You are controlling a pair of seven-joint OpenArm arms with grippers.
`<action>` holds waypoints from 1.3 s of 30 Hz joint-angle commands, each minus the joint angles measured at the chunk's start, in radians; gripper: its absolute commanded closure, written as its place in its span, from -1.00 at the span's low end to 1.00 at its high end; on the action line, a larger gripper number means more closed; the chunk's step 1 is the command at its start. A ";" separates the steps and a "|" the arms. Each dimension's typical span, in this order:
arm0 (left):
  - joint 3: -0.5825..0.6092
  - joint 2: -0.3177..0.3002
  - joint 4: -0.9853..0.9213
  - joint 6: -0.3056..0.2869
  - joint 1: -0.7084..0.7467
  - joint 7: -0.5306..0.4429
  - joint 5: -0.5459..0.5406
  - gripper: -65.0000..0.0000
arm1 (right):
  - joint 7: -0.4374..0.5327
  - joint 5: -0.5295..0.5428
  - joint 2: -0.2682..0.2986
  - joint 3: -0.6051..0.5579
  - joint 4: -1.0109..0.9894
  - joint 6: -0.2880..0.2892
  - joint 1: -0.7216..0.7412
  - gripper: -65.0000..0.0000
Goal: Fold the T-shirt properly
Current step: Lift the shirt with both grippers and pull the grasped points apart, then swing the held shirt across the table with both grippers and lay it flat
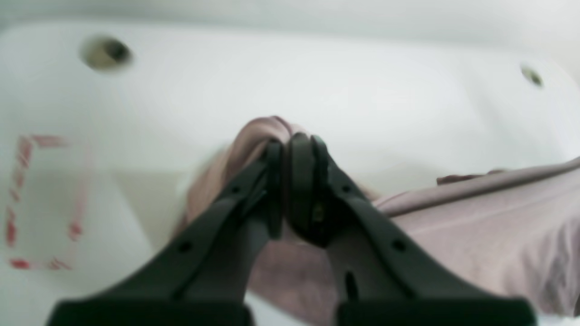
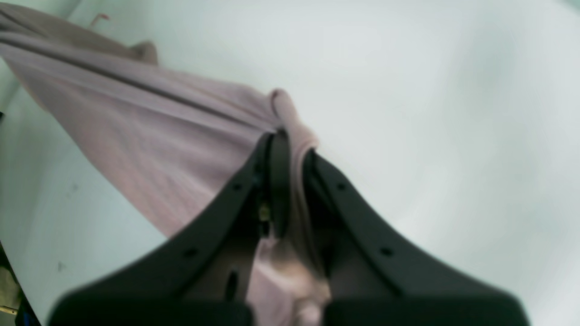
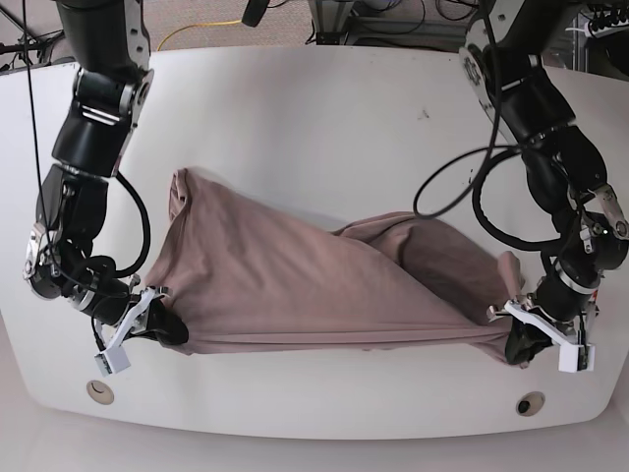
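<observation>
Black two-finger left gripper (image 1: 290,145) fills the left wrist view, jaws pinched tight on a bunched fold of the mauve, thin soft-cloth short-sleeved T-shirt (image 1: 489,217); cloth pokes out above the tips. Right wrist view: black right gripper (image 2: 290,145) likewise clamped on a shirt edge, fabric squeezed betw. the fingers, rest of the cloth stretching away to upper left. Base view: T-shirt (image 3: 314,285) held up between the grippers over the front-middle of the white rounded table (image 3: 324,118), wrinkled, diagonal fold through the centre, one corner turned up at upper left. Right gripper (image 3: 162,326) holds the corner at the view's left, left gripper (image 3: 526,339) the corner at the view's right, both well above the table. Red tape outline (image 1: 41,199) on the tabletop beside the left gripper, blurry. Two round holes (image 3: 531,404) in the table near the front edge.
</observation>
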 commanded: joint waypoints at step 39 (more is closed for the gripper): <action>0.061 -0.107 0.161 -0.001 -0.267 0.109 0.003 1.00 | -0.032 0.185 0.232 -0.043 -0.156 -0.007 0.286 1.00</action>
